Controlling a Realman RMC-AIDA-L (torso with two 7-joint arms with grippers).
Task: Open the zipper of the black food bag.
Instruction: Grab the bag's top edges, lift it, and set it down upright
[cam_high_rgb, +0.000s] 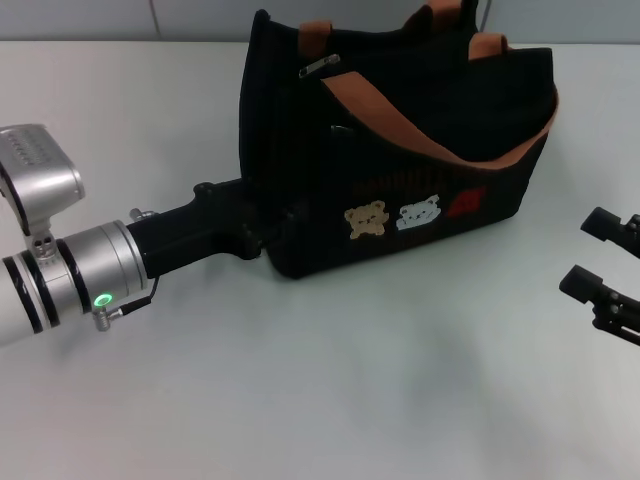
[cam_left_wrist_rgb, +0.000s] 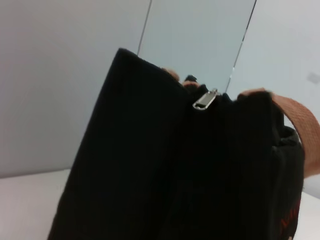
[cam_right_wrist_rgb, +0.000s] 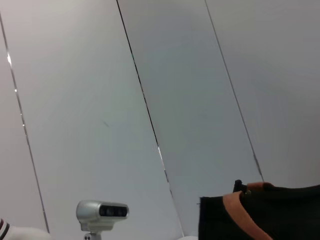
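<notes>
We find the zipper (cam_high_rgb: 318, 67) along the top seam of the black food bag (cam_high_rgb: 400, 150), its small silver pull tab lying at the bag's left end in the head view, close to the upper corner; in the left wrist view the same tab (cam_left_wrist_rgb: 205, 99) glints at the top edge of the dark fabric. The top of the bag sags apart toward its right end, where the orange-brown strap (cam_high_rgb: 400, 125) drapes across the mouth and a second strap loop (cam_high_rgb: 445, 14) stands up at the far side. On the side facing us we see a tan bear patch (cam_high_rgb: 366, 220), a white bear patch (cam_high_rgb: 418, 212) and a red patch (cam_high_rgb: 466, 202) in a row. The bag stands upright on the white table (cam_high_rgb: 300, 380), toward its far middle. Our left gripper (cam_high_rgb: 270, 232) reaches in low against the bag's left end wall, its black body touching the fabric near the bottom corner; its tips blend into the black cloth, so we cannot tell whether that claw is released or clenched. Our right gripper (cam_high_rgb: 592, 255) sits well apart from the bag at the right edge of the table, its two black fingers (cam_high_rgb: 580, 283) spread and holding nothing.
</notes>
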